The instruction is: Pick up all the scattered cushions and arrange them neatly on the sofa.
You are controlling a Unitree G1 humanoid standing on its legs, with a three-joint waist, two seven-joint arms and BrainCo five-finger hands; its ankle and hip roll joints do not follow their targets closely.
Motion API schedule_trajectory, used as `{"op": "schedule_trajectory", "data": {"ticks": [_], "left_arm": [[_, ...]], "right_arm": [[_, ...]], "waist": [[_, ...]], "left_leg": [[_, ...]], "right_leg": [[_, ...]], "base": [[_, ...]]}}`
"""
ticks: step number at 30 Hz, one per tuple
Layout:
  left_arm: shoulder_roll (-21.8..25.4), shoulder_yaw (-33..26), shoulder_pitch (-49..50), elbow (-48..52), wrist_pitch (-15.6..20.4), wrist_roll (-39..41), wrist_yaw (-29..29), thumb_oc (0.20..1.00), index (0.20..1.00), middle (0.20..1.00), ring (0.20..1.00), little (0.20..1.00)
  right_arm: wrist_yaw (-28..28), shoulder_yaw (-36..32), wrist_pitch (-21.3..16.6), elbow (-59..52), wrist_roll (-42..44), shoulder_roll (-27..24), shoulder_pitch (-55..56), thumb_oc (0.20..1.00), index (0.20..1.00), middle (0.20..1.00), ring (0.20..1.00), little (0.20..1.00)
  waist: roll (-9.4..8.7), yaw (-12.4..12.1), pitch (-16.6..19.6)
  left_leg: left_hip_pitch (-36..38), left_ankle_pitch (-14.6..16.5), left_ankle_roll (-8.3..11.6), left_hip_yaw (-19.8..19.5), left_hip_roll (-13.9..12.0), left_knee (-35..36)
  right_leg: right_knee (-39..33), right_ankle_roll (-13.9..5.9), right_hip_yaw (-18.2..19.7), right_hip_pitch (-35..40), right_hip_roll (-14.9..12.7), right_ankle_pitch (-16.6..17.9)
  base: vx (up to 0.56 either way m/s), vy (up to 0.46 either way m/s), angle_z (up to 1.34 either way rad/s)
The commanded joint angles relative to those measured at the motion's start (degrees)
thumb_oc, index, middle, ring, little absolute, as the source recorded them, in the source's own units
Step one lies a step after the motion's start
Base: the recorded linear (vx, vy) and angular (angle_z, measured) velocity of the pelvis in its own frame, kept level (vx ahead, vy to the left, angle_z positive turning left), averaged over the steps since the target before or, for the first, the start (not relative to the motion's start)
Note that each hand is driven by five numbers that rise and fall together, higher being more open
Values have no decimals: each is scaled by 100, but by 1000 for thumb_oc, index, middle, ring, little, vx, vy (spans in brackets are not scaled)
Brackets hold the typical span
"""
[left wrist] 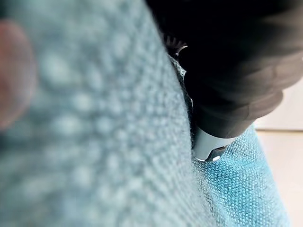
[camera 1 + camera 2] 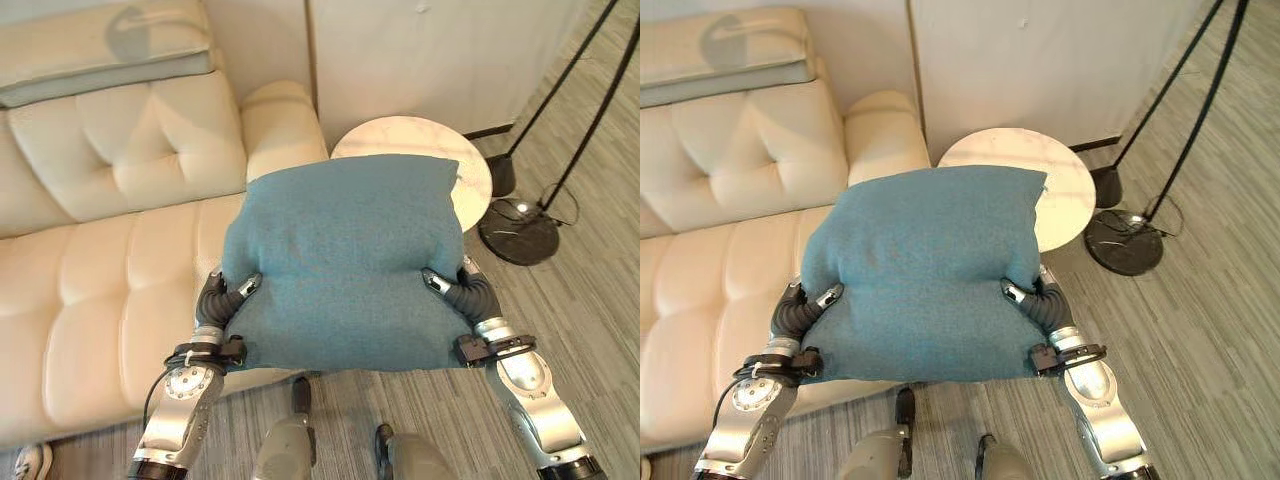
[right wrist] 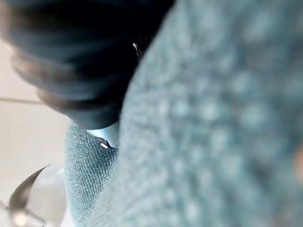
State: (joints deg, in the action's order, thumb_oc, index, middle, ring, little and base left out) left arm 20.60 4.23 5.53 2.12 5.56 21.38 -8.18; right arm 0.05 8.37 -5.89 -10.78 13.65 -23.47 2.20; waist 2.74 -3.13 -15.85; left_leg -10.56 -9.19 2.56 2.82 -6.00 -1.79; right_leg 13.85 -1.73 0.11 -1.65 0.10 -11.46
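You had the teal cushion (image 2: 345,260) off the floor, carried flat between both arms in front of the robot, above the sofa's front edge. Left robot hand (image 2: 225,295) clamped its 9 o'clock edge, thumb curled over the top face; right robot hand (image 2: 455,288) did the same at 3 o'clock. Both wrist views were mostly cushion fabric with a thumb pressed in, so the fingers underneath couldn't be seen. The cream sofa (image 2: 90,290) lay at 9 to 11 o'clock of the cushion, a light cushion (image 2: 100,50) on top of its backrest. A round marble side table (image 2: 470,165) sat just behind at 1 o'clock, lamp base (image 2: 518,232) at 3. Step looked like carry-to-sofa. Next you'd want to swing left, then lower onto the seat against the backrest before releasing.
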Motion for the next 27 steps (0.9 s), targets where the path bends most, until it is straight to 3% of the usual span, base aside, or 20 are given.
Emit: {"op": "schedule_trajectory", "data": {"ticks": [1,2,3,4,5,6,9,10,11,13,16,27], "left_arm": [[211,105,-293,624,576,47,222,200,200,200,200,200],[185,156,-350,597,589,62,231,200,200,200,200,200],[122,254,-447,611,563,59,286,200,200,200,200,200],[120,251,-449,612,563,60,286,200,200,200,200,200],[111,295,-461,643,571,95,352,200,200,200,200,200],[126,376,-551,675,584,93,438,200,200,200,200,200],[9,582,-772,591,596,163,414,200,200,200,200,200],[-40,681,-898,540,591,200,389,200,200,200,200,200],[-44,685,-902,536,594,200,388,200,200,200,200,200],[-139,842,-997,473,589,291,380,200,200,200,200,200],[-71,878,-989,397,518,249,446,200,200,200,200,200],[185,465,-520,396,450,64,532,200,200,200,200,200]], "right_arm": [[-7,42,-669,-421,212,175,-379,200,200,200,200,200],[-41,60,-663,-368,197,99,-424,200,200,200,200,200],[-120,77,-618,-277,50,-47,-505,200,200,200,200,200],[-120,78,-617,-276,50,-49,-509,200,200,200,200,200],[-102,59,-605,-293,46,-62,-496,200,200,200,200,200],[-58,50,-616,-352,59,-85,-427,200,200,200,200,200],[-30,-3,-630,-390,-1,-134,-364,200,200,200,200,200],[-55,-83,-634,-413,-18,-151,-301,200,200,200,200,200],[-54,-87,-633,-416,-17,-153,-298,200,200,200,200,200],[-81,-287,-664,-508,-11,-93,-85,200,200,200,200,200],[-127,-353,-596,-413,9,-61,-62,200,200,200,200,200],[83,196,-415,-223,40,314,-588,200,200,200,200,200]], "waist": [[-178,-20,396],[-128,-3,320],[-179,146,232],[-166,151,239],[-220,228,271],[-346,360,292],[-424,587,364],[-438,712,405],[-431,718,393],[-341,981,552],[-301,1062,627],[-534,548,565]], "left_leg": [[-822,-276,320,175,569,302],[-861,-163,337,110,613,248],[-810,254,178,171,722,-250],[-837,251,178,161,711,-267],[-734,501,88,278,689,-453],[-451,1079,-9,370,665,-877],[91,1493,-41,606,404,-1062],[242,1498,-12,910,190,-1065],[249,1506,-9,899,186,-1074],[696,1309,154,1626,-302,-599],[781,1244,267,1494,-230,-312],[702,1634,-164,1247,349,-472]], "right_leg": [[-681,-52,184,261,331,50],[-660,-29,131,101,332,110],[-722,-122,-126,-150,125,331],[-732,-121,-134,-163,137,349],[-792,-165,-236,-245,16,467],[-903,-222,-384,-363,-213,672],[-1025,-235,-666,-392,-389,780],[-1032,-246,-833,-396,-474,808],[-1033,-245,-843,-381,-471,805],[-1018,-324,-1306,-341,-626,802],[-1072,-361,-1488,-203,-725,879],[-948,-679,-1311,-132,-1173,1110]], "base": [[-465,-64,34],[-604,12,30],[-463,35,41],[-392,39,75],[-253,21,99],[-289,27,86],[-151,56,65],[-63,57,94],[-59,76,94],[-5,157,118],[44,208,130],[26,205,2]]}}
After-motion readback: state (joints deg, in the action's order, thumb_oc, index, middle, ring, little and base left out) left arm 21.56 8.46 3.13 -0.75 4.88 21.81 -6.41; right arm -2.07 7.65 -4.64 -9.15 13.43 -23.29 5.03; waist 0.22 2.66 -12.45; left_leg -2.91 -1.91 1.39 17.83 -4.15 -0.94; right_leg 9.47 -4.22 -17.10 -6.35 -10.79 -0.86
